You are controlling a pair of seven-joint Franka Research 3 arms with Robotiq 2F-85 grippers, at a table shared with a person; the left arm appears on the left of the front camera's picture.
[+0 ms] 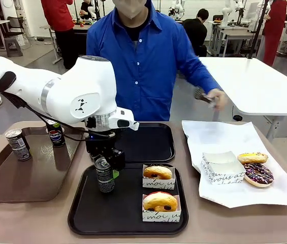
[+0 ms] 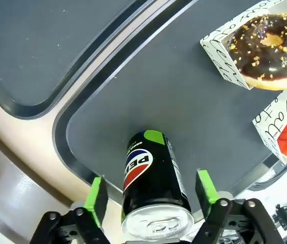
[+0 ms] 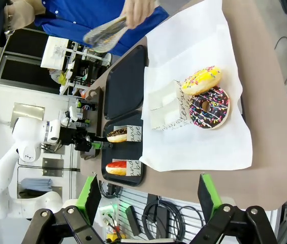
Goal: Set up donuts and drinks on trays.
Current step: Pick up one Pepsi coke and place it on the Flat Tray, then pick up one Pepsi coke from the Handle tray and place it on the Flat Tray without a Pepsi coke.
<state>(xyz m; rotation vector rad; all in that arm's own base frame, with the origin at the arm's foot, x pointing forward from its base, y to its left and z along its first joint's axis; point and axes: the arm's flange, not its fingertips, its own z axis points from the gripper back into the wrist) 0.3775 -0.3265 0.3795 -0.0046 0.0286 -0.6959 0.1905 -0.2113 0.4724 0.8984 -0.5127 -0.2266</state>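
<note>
Left wrist view | left gripper (image 2: pixel 151 197) stood released around upright can (image 2: pixel 152 178) on tray (image 2: pixel 194 122) | right gripper (image 3: pixel 147 195) gaped empty | retreat called for a straight lift, no nudging

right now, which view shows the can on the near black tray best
The left wrist view: the can is close up, logo and silver top clear, between the left end effector's pads. The front view shows it small; in the right wrist view it is too tiny to tell.

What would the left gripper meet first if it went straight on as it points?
The left gripper straddles the can with open fingers, pointing down; the can's top probably meets it first, otherwise the floor of the near tray.
</note>
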